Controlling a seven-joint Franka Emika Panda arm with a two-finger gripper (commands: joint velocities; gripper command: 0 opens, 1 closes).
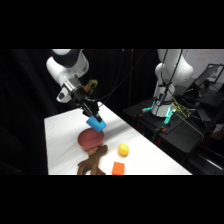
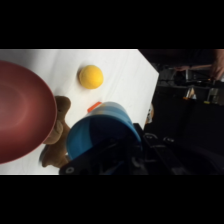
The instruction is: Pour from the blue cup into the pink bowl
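A: Cup status?
B: Blue cup clamped in tool, tilted above pink bowl, far rim.
A: Handling?
B: Likely light, stiff, slick plastic; best gripped at sidewall.

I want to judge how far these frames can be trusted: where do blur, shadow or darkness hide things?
Side view: surroundings are dark, only the table is lit; the blue cup casts shadow onto the pink bowl. Wrist view: the cup and bowl sit close and soft-edged; the gripper is a dark mass, the brown toy shaded.
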